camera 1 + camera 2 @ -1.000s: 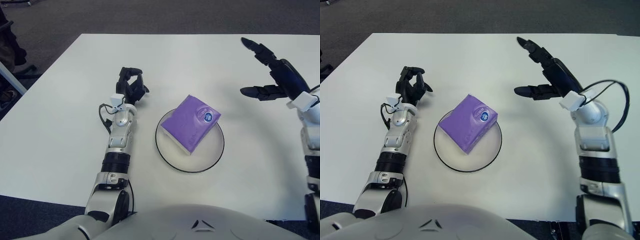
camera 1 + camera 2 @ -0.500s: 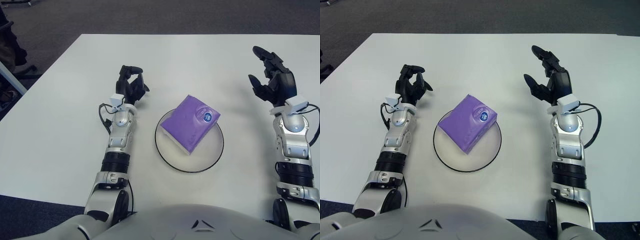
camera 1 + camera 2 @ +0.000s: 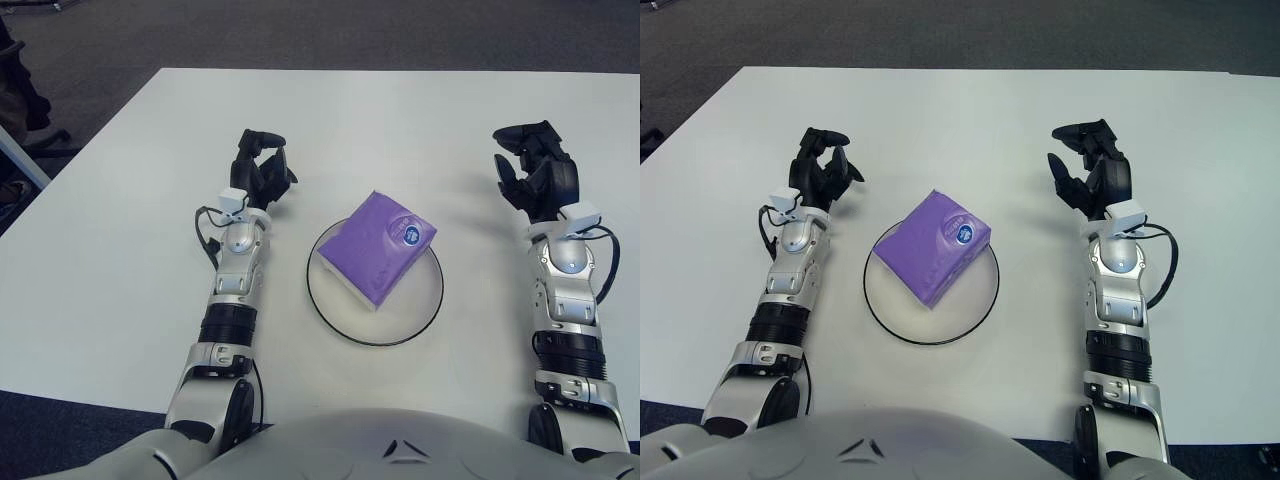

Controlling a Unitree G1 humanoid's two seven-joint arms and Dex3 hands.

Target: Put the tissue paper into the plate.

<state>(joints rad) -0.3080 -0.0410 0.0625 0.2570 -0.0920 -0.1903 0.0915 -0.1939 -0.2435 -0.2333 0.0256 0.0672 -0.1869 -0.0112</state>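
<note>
Already the purple tissue pack (image 3: 382, 246) lies in the white plate (image 3: 330, 302), its far corner jutting a little over the black rim, so by my reading the placing is done. What changed over the last second is the right hand (image 3: 1090, 182): it was stretched high and far out to the right with fingers splayed, and it has since swung back inward and come down to the table (image 3: 120, 250), well to the right of the pack. Its fingers (image 3: 1072, 133) are loosely spread and hold nothing. That pull-back suggests the arm is settling to rest rather than reaching again.

The left hand (image 3: 259, 172) shows left of the plate, beyond its rim, fingers curled in on themselves around nothing; it has not shifted. Between either hand's fingers and the pack nothing stands. Around the table there is dark carpet (image 3: 300, 30), with a dark chair base and a white post at the upper left.
</note>
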